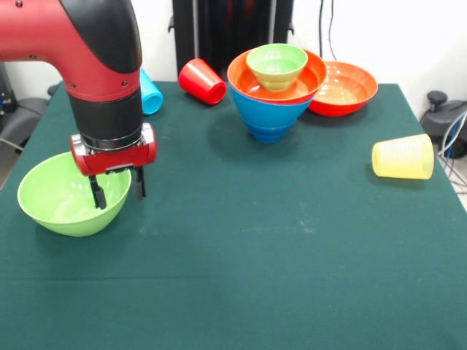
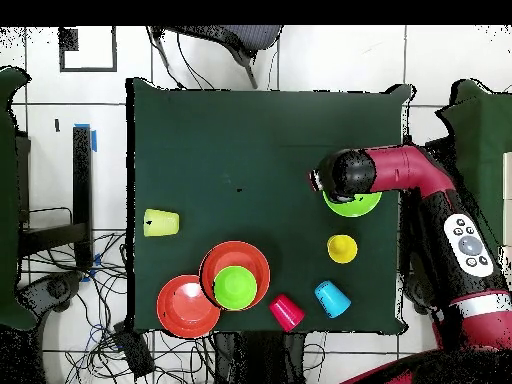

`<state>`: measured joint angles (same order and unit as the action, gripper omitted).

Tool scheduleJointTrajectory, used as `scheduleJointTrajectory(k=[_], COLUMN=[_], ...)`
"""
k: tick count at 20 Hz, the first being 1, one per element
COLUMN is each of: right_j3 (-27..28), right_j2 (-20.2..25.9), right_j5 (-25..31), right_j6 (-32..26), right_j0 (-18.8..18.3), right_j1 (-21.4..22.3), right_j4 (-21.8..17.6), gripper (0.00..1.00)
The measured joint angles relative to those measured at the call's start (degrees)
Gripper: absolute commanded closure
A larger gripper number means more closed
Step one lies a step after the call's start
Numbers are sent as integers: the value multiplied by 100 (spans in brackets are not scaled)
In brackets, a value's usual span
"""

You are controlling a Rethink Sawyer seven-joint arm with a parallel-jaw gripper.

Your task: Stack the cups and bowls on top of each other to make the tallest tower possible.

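A green-covered bench (image 1: 241, 277) is shown. Nearest, at its left in the front view, a big green bowl (image 1: 55, 200) rests upright. The red-and-black arm's tool (image 1: 117, 187) is lowered at the bowl's rim, its 2 dark fingers (image 1: 98, 194) held wide apart astride the rim wall; the wall is not pinched. Toward the right edge, a pale yellow ribbed cup (image 1: 403, 157) lies on its side.

Further back, the tower (image 1: 276, 91) is seen: a small green bowl nested in an orange-red bowl inside a blue one. Just beside it sits another orange-red bowl (image 1: 346, 89). A red cup (image 1: 202, 81) and light blue cup (image 1: 150, 92) lie tipped at the far edge. In the overhead view an opaque yellow cup (image 2: 342, 248) also appears. By judgement, 3 pieces are stacked and most remain.
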<state>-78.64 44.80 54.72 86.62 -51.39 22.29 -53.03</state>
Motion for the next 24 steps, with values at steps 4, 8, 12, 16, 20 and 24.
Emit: scheduleJointTrajectory(k=[4,8,12,16,20,24], right_j3=[0,1,2,1,2,1], right_j2=[-46,-124,-243,-373,-491,-590], right_j5=[56,68,77,113,131,129], right_j6=[0,0,0,0,0,0], right_j0=[0,0,32,122,209,266], right_j1=[-64,-109,-165,-215,-240,-254], right_j4=[6,6,4,-5,-8,-14], gripper=[0,0,0,0,0,0])
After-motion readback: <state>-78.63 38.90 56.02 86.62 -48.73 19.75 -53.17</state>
